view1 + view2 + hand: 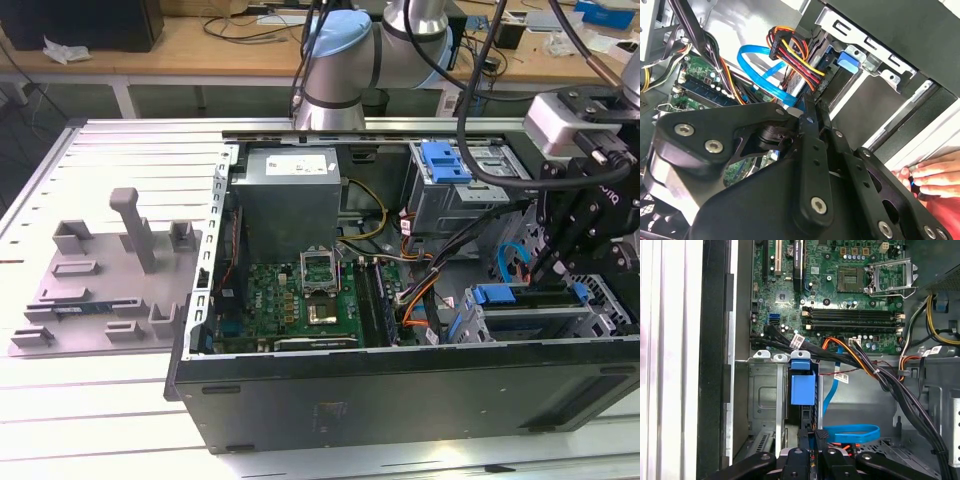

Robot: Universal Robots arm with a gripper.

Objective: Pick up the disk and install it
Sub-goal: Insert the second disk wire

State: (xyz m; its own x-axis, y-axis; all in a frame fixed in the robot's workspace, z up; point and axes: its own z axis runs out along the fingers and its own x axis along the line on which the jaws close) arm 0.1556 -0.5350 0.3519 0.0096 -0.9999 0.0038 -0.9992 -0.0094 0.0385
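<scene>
An open desktop computer case [400, 400] lies on its side on a ribbed metal tabletop [120, 160], its green motherboard [300, 300] and grey power supply [288, 200] exposed. At the exterior view's right, the black gripper [552, 262] of the robot arm [345, 60] reaches down into the case over the lower drive cage [540, 320].

The disk [801, 405] stands on edge inside that cage, and the blue tab of its carrier [802, 385] shows plainly in the first wrist view. It appears to be seated in its slot, though the drive body itself is mostly hidden by the cage walls. The jaws are drawn close together, with only a thin gap, right at the disk's near edge; whether they actually pinch it cannot be told.

A light blue data cable [760, 70] loops beside the cage, and a bundle of red, yellow and black power wires [795, 55] runs to a connector above the disk. In the second wrist view a person's fingers [932, 175] show beyond the case's outer edge. A grey plastic fixture tray [110, 280] sits well apart on the tabletop, at the exterior view's left.
</scene>
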